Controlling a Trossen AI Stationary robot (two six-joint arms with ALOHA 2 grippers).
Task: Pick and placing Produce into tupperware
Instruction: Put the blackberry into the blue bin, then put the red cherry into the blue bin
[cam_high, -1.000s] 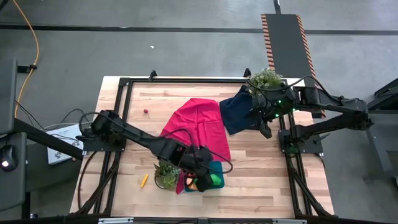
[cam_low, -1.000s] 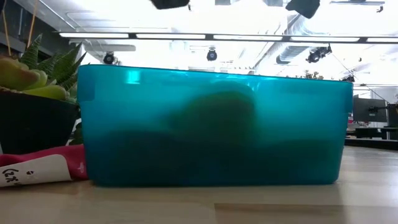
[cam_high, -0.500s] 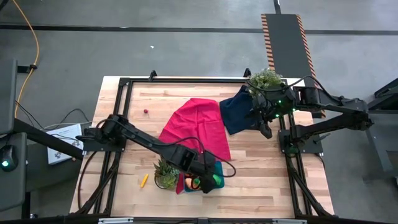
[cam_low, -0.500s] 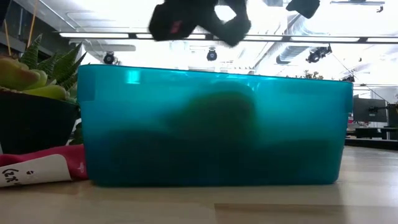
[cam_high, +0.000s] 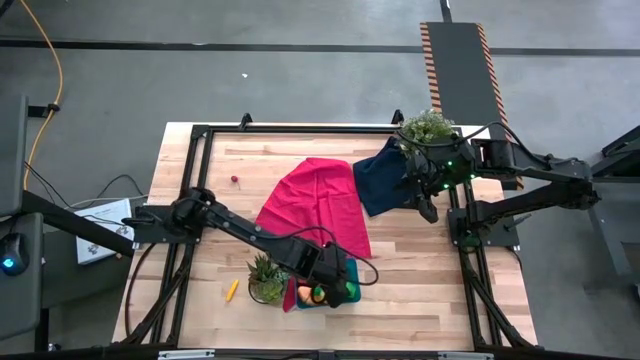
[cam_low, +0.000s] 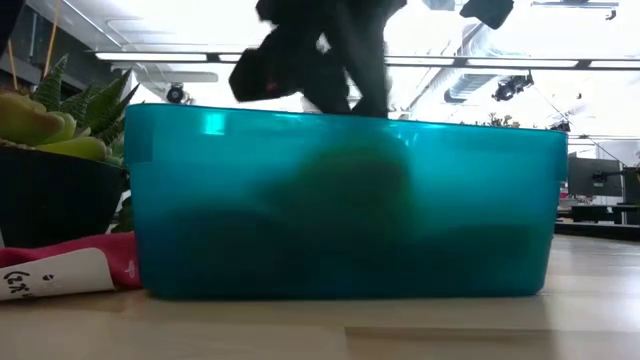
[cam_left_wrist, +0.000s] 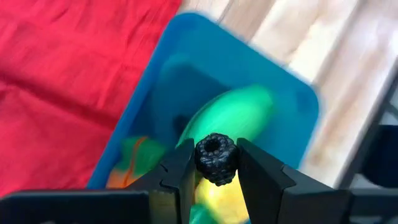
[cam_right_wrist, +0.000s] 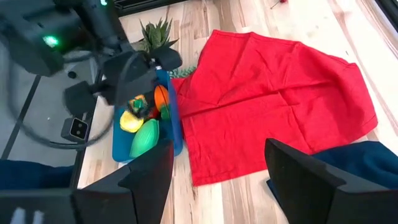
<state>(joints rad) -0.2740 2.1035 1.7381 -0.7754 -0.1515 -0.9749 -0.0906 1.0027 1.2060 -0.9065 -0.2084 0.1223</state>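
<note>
My left gripper (cam_left_wrist: 216, 165) hangs over the teal tupperware (cam_left_wrist: 273, 81), shut on a small dark bumpy berry (cam_left_wrist: 216, 158). In the high view it (cam_high: 327, 284) covers part of the tupperware (cam_high: 348, 292). In the low view its dark fingers (cam_low: 345, 70) reach down to the rim (cam_low: 345, 118). A green oval (cam_left_wrist: 230, 115), a yellow piece (cam_left_wrist: 214, 199) and an orange piece (cam_left_wrist: 134, 155) lie inside. A thin yellow stick (cam_high: 232, 290) lies on the table. My right gripper (cam_right_wrist: 221, 174) waits open above the navy cloth (cam_high: 380, 180). My left gripper pinches the dark berry (cam_left_wrist: 216, 158) by its sides between its two fingers (cam_left_wrist: 180, 174). It comes from above, pointing down. The berry is lifted clear, above the green oval in the tupperware.
A red cloth (cam_high: 320, 205) spreads across the table's middle and runs beside the tupperware. A potted succulent (cam_high: 267, 275) stands just left of the tupperware. A leafy plant (cam_high: 428, 128) sits at the far right, and a small red thing (cam_high: 234, 180) lies far left.
My left gripper has come straight down over the tupperware, dropping from above the low view to the rim with the berry still between its fingers. The tupperware and its contents have stayed put.
</note>
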